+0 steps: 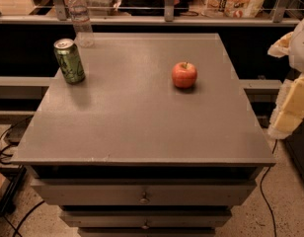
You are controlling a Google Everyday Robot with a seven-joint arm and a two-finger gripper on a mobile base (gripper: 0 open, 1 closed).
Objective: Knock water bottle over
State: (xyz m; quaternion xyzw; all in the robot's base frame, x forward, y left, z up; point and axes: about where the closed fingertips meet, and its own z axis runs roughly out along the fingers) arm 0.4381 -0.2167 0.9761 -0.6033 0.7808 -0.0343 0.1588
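Hand point(292, 105) hangs right of table point(142, 127), open or closed unclear; water bottle point(80, 18) upright.

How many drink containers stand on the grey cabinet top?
2. The water bottle stands at the far left corner; the green can stands just in front of it, apart. None seems hidden. The gripper hangs beyond the right edge of the cabinet, far from both.

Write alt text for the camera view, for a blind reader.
A clear ribbed plastic water bottle stands at the far-left corner of a grey cabinet top, a green soda can just nearer, a red apple mid-right. The pale gripper hangs beyond the right edge.
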